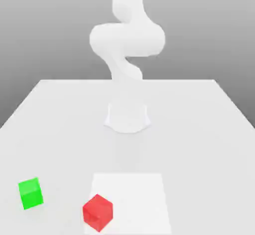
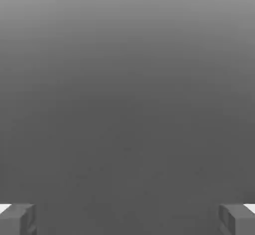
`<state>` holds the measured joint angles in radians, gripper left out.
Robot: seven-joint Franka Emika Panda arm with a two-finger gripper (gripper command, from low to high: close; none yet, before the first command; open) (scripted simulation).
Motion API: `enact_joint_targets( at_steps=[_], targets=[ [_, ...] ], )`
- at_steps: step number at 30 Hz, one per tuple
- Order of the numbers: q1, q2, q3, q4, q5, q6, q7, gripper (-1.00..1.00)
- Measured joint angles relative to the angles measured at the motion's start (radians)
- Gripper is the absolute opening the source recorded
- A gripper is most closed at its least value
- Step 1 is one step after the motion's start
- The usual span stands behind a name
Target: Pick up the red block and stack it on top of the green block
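Two cubes we're watching on the worktop (image 1: pixel 60 129): red block (image 1: pixel 97 212) sitting near green block (image 1: pixel 31 193), claw (image 2: pixel 127 219) gaping wide, gripping nothing

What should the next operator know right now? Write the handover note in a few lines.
Tool: open, fingers wide apart, nothing between them.
Red block: on the table, at the near corner of a paler square patch, untouched.
Green block: on the table, apart from the red one, toward the exterior view's left.
Done: nothing; no grasp yet.
Left: bring the tool down to the red block, grip it, lift it, set it on the green block.
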<state>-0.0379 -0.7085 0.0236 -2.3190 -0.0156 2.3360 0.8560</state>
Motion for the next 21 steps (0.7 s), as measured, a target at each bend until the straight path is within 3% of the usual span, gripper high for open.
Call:
enact_joint_targets(
  at_steps=[14,21],
  targets=[
    [-0.146,0.516,0.059,-0.106,-0.094,0.201,0.319,0.00],
    [-0.181,0.765,0.049,-0.160,-0.073,0.304,0.429,0.00]
  ],
)
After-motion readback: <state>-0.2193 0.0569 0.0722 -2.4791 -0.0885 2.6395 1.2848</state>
